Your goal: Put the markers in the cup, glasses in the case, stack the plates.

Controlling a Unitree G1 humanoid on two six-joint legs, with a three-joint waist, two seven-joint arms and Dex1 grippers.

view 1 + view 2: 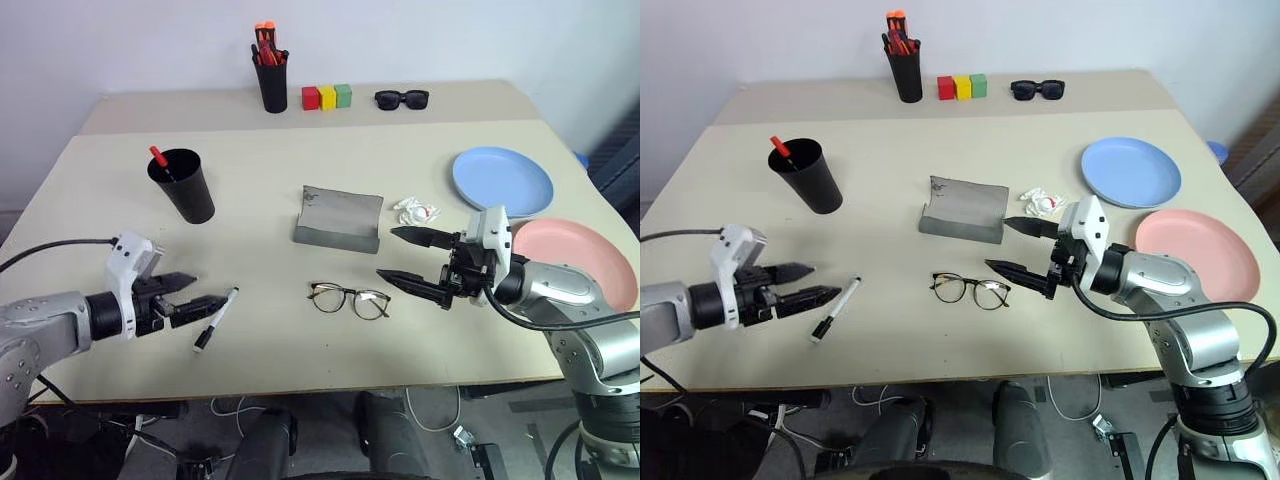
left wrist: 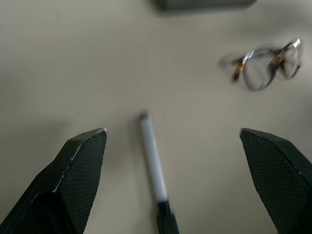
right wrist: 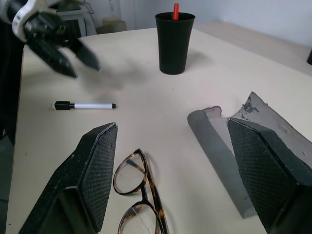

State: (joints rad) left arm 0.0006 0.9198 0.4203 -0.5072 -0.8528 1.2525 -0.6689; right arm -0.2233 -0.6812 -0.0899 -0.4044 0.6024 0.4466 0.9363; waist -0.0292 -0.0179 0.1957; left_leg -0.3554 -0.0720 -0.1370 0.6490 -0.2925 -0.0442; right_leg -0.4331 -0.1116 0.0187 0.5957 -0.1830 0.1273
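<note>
My left gripper (image 1: 210,296) is wide open over the white marker (image 1: 216,318); I should grab its middle, right gripper (image 1: 410,257) open too

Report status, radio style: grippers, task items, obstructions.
Left gripper open by white marker; right gripper open, empty, above glasses. Red marker in cup; case open; plates unstacked. Nothing blocking.

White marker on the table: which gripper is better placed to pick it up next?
Left. The open left gripper is right beside the white marker; the right gripper is open by the glasses.
</note>
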